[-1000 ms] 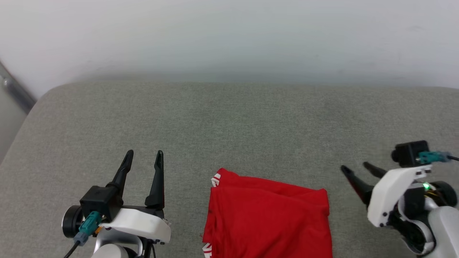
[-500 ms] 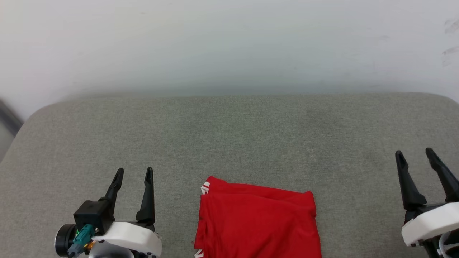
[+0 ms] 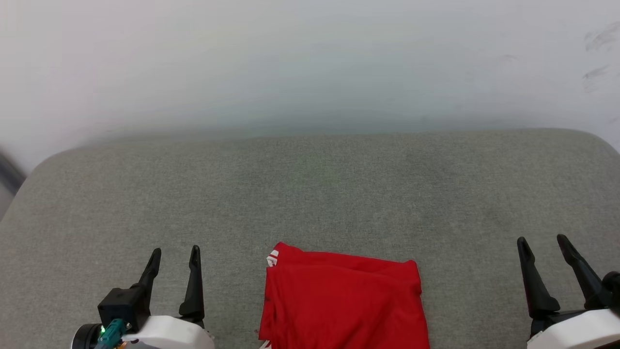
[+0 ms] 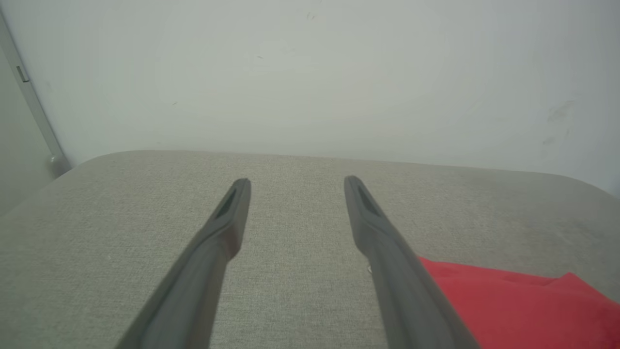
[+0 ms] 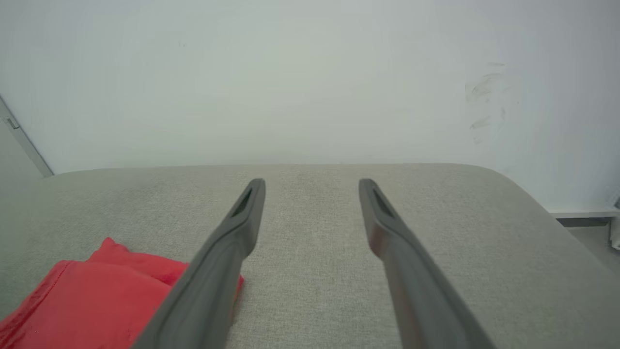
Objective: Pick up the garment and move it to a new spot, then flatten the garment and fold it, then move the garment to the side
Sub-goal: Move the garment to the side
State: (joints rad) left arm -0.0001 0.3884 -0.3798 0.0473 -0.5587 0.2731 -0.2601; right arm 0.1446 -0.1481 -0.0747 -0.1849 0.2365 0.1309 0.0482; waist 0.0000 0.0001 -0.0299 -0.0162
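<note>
The garment (image 3: 341, 303), a red T-shirt folded into a compact rectangle with a bit of white striped trim at its far left corner, lies on the grey cushion (image 3: 310, 194) at the near middle. It also shows in the left wrist view as red cloth (image 4: 523, 305) at lower right, and in the right wrist view as red cloth (image 5: 97, 300) at lower left. My left gripper (image 3: 175, 250) stands open to the left of it, apart from it. My right gripper (image 3: 542, 239) stands open well to its right. Both hold nothing.
A pale wall (image 3: 310, 63) rises right behind the cushion's far edge. The cushion's rounded corners show at far left (image 3: 43, 162) and far right (image 3: 598, 138). A grey metal strip (image 4: 34, 106) runs down the wall at the left.
The right arm swung from pointing inward near the garment to pointing forward at the lower right. The camera shifted, so the whole scene sits lower. The garment lies as before.
</note>
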